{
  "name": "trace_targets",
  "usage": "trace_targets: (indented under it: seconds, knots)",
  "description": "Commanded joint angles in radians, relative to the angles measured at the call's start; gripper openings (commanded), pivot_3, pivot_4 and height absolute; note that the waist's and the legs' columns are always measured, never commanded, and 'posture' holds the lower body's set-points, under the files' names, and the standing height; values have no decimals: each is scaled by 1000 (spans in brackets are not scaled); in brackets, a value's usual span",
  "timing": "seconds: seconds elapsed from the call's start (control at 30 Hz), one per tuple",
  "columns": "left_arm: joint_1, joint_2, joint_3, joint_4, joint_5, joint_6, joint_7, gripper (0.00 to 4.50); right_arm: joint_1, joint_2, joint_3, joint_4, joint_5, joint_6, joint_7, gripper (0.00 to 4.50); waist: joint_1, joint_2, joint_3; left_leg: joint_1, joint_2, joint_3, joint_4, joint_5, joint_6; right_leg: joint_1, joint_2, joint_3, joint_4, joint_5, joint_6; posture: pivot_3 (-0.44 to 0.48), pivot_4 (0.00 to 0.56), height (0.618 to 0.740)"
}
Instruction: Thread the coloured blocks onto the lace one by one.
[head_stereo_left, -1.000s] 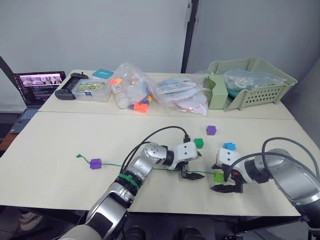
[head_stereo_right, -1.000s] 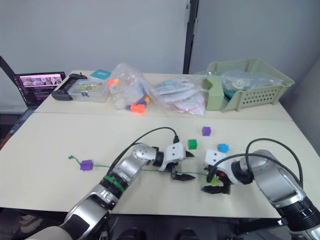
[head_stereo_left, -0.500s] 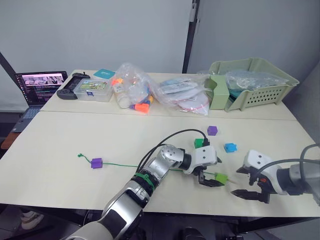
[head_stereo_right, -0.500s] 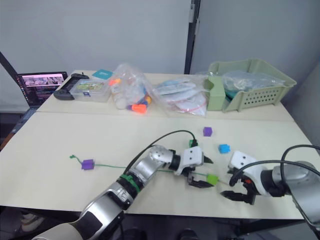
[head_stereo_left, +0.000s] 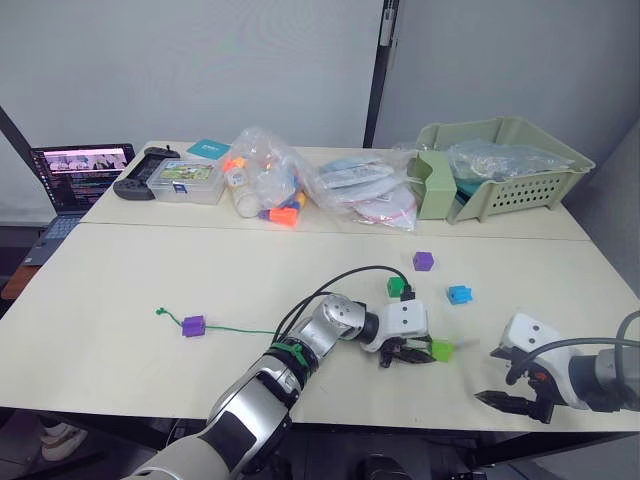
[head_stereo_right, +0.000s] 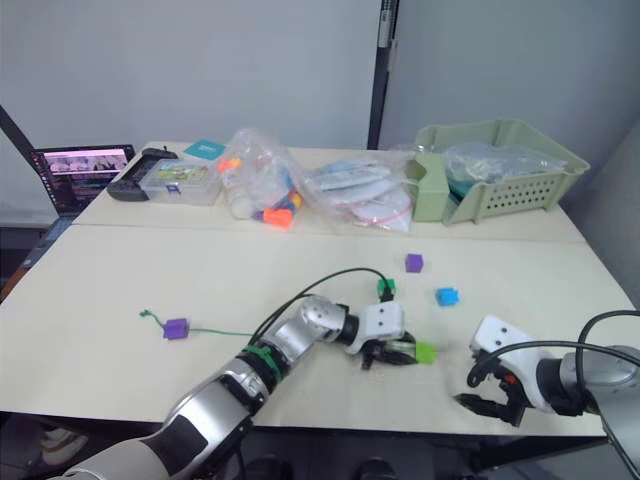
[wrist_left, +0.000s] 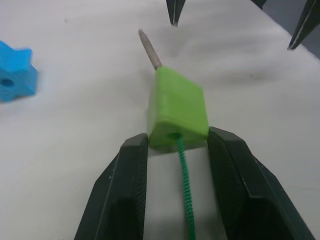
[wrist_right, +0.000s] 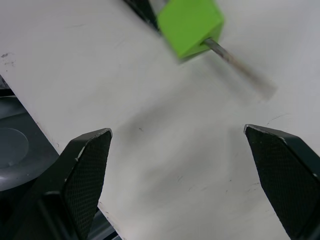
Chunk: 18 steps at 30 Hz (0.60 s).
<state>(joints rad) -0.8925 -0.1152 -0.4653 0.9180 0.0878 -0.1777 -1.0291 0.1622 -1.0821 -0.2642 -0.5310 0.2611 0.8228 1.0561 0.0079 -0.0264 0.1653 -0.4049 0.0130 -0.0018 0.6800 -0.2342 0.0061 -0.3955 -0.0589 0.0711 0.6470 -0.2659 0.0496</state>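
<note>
**Lime block on the cord, pinched in my left gripper**

Along the far edge of the table (head_stereo_left: 120, 290) I see a laptop (head_stereo_left: 78, 175), a game controller (head_stereo_left: 140, 178), a clear box (head_stereo_left: 185, 182), bags of orange toys (head_stereo_left: 268, 185) and a pale green basket (head_stereo_left: 500, 165). None of it reaches the work area at the front, where only the blocks and the cord lie around my grippers.

I count five blocks. One purple block (head_stereo_left: 192, 326) sits on the cord (head_stereo_left: 240, 331) near its knotted end, out to my left. A second purple block (head_stereo_left: 423, 261), a dark green block (head_stereo_left: 397, 287) and a blue block (head_stereo_left: 459, 294) lie loose beyond my left gripper. The fifth, the lime block (wrist_left: 178, 111), is threaded on the cord with the stiff tip (wrist_left: 149, 48) sticking out its far side.

My left arm reaches far across to the right, forearm low over the table. The left gripper (wrist_left: 177, 150) pinches the lime block between its two fingers, the cord running back between them.

My right arm is bent in at the front right corner. The right gripper (head_stereo_left: 515, 385) hovers with its fingers spread wide, apart from the tip, holding nothing.
</note>
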Motion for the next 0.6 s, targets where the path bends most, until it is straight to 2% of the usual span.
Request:
trace_targets:
  seconds: [0.03,0.3,0.6]
  knots:
    - [-30,-82,-24,39,39,9,24,1123,-19,-2,-2,-3,11,-33,-14,4500,-1,0,0,0,0,0,0,0,0,1,0,0,-1,-1,2,0,150,737]
    - [-14,-44,-26,5,30,18,4,1123,-85,4,74,41,5,-78,-32,4500,-2,0,0,1,0,0,0,0,0,2,0,0,-1,-2,3,0,150,737]
    - [28,25,-50,-80,56,49,-45,1123,-320,45,333,225,-98,-218,-29,4500,-10,1,0,0,0,0,-1,0,0,0,0,0,-1,0,0,0,150,737]
